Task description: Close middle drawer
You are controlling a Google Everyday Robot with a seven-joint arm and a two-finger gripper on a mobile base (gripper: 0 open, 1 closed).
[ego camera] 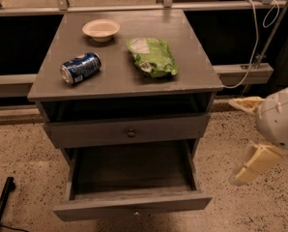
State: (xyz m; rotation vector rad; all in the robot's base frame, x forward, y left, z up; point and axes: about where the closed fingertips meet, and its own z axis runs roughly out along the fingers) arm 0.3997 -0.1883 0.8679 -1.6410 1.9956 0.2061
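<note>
The middle drawer is pulled far out of the grey cabinet, its inside empty, with a long low front panel and a small round knob at the bottom centre. Above it the taller-fronted drawer with a dark knob sits nearly shut. My gripper is to the right of the cabinet, higher than the open drawer and clear of it. Its two cream fingers are spread wide and hold nothing.
On the cabinet top lie a blue can on its side, a cream bowl and a green chip bag. A white cable hangs behind at the right. A black bar lies on the speckled floor at the lower left.
</note>
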